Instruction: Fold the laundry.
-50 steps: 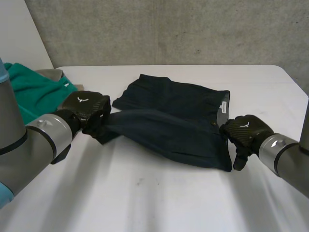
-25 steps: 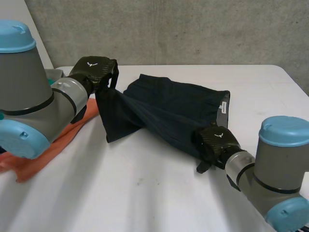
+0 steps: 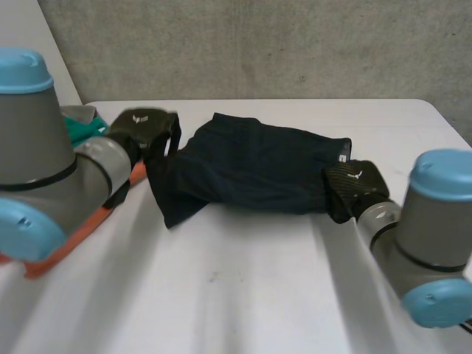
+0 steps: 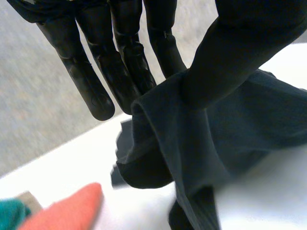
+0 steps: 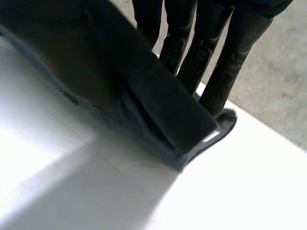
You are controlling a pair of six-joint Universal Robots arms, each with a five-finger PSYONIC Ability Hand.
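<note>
Dark navy shorts [image 3: 258,166] lie across the middle of the white table [image 3: 243,295]. My left hand [image 3: 147,129] holds their left end lifted off the table, so the cloth hangs down from it. In the left wrist view the thumb presses the shorts [image 4: 230,143] against the straight fingers [image 4: 86,72]. My right hand [image 3: 354,188] is at the right end, by the waistband with its white label. In the right wrist view the shorts [image 5: 129,127] are pinched between the thumb and the fingers [image 5: 225,57].
A green cloth [image 3: 77,125] and an orange cloth [image 3: 81,228] lie at the table's left, partly behind my left arm. The orange cloth [image 4: 67,211] also lies below my left hand. A concrete wall stands behind the table.
My left hand has lifted the shorts' left end up and back. My right hand moved in along the front edge, then out to the waistband end and closed on it.
</note>
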